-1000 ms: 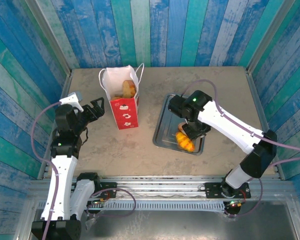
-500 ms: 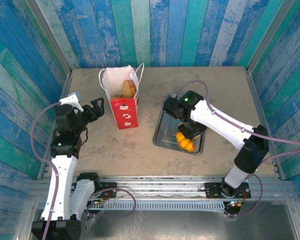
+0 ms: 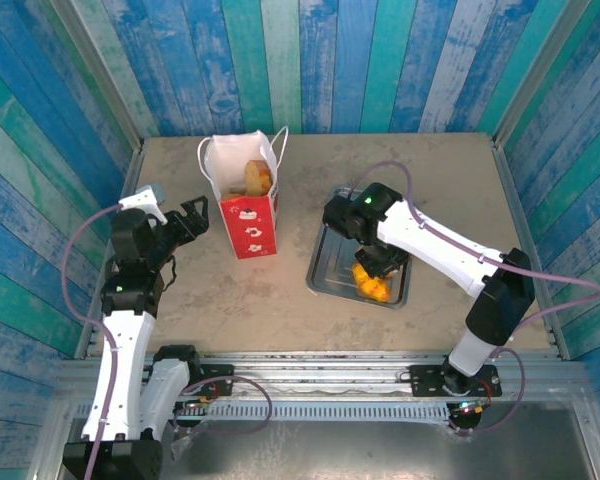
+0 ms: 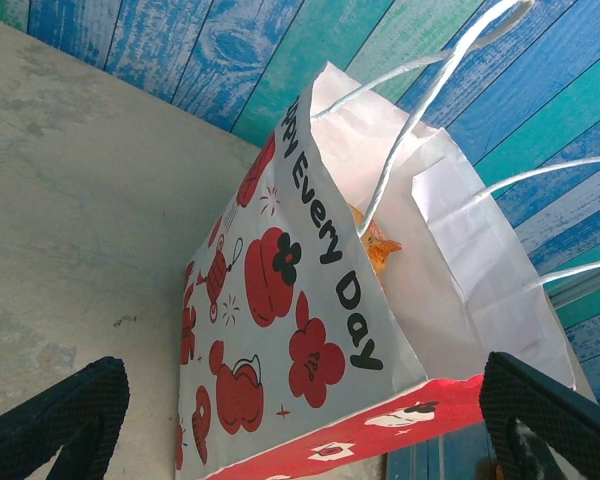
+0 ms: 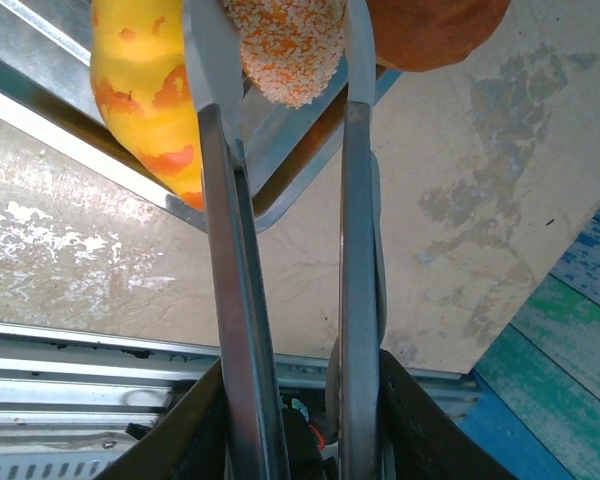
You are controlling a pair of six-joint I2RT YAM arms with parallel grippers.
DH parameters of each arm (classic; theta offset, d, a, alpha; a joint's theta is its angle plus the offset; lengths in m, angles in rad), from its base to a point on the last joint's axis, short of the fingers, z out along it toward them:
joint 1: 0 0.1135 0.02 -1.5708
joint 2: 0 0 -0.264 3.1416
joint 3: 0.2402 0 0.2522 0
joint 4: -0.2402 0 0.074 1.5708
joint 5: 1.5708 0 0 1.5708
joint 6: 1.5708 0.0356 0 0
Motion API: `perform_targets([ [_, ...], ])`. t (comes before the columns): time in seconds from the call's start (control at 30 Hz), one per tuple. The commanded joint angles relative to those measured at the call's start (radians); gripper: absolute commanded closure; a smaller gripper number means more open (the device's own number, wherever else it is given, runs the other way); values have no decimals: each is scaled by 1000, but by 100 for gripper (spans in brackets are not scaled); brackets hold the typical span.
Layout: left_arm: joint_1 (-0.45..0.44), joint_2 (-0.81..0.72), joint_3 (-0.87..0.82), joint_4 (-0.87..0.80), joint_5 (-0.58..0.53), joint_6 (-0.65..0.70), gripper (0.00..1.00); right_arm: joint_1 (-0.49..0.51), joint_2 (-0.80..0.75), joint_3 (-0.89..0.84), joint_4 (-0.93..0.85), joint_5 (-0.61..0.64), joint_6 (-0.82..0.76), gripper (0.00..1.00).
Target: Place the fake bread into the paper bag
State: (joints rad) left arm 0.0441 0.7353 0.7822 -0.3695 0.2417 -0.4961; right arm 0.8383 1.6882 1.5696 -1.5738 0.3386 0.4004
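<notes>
**Tongs close on a bun over the tray; bag still waiting**

At the left, the left gripper [image 3: 187,222] has not moved over the last second. Its fingers are spread wide and empty, and they hover just beside the paper bag [image 4: 300,330] without touching it. The bag stands upright and open where it was, near the back of the table. Some of the fake bread is already inside, and a golden pastry [image 4: 378,245] peeks over its rim.

To the right lies the grey metal tray [image 3: 323,262], well apart from the bag, with the rest of the bread on it. The right arm has shifted only slightly and stays over the tray's near end. The right gripper [image 3: 378,262] is pinching a pair of metal tongs [image 5: 225,300], and its squeeze has tightened in the last moment. In the right wrist view the tong arms stand on either side of a crumb-coated bun [image 5: 285,45], close against it. A yellow twisted roll [image 5: 140,90] lies beside it to the left and a brown bun [image 5: 435,20] to the right.

This looks like the grasp step of one more transfer. The bun is caught but not yet lifted, so the carry to the bag is still to come. The neighbouring pieces sit close, so a lift may nudge them.
</notes>
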Motion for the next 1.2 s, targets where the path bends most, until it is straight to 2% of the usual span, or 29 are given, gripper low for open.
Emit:
perform_targets([
  [0.0,3,-7,0,-9,-15,21,6,12,10,21,-3,37,3,72],
  [0.3,3,-7,30,-27,-28,21,6,25,-46,127,3,51,-3,84],
  [0.6,3,3,58,-32,-3,-7,6,27,-126,133,147,29,-37,85],
  [0.8,3,11,65,-32,20,-33,6,26,-149,148,192,57,-39,87],
  [1.17,3,101,73,16,122,-84,1,26,-325,126,395,-9,-85,87],
])
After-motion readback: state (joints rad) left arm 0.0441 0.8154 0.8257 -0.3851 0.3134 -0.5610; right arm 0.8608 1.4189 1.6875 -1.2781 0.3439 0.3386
